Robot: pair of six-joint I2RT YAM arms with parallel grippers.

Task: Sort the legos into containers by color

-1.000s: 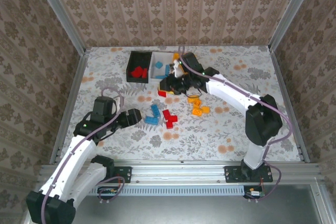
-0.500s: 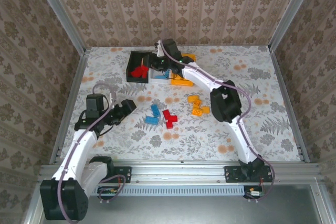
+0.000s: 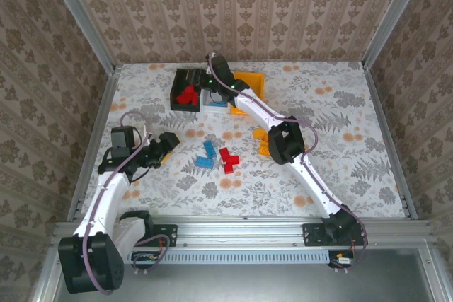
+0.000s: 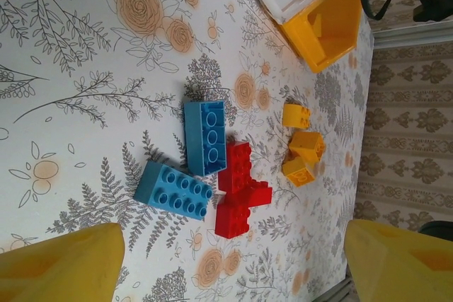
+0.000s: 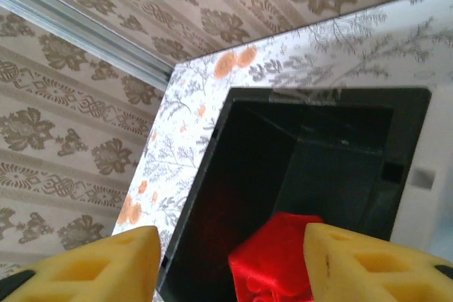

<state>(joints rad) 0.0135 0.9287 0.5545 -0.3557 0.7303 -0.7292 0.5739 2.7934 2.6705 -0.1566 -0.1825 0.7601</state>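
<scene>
Jaws of the right gripper [image 5: 232, 242] stood apart, holding nothing, above the black bin [image 5: 318, 93]; that arm stretched from the near right across the table [image 3: 340, 160]. A red brick [image 5: 276, 249] lay in the bin beneath the gap. The left gripper [image 4: 230, 245] was spread wide and empty, pointing at blue bricks [image 4: 205, 136] and red bricks [image 4: 237, 189] lying ahead.
</scene>
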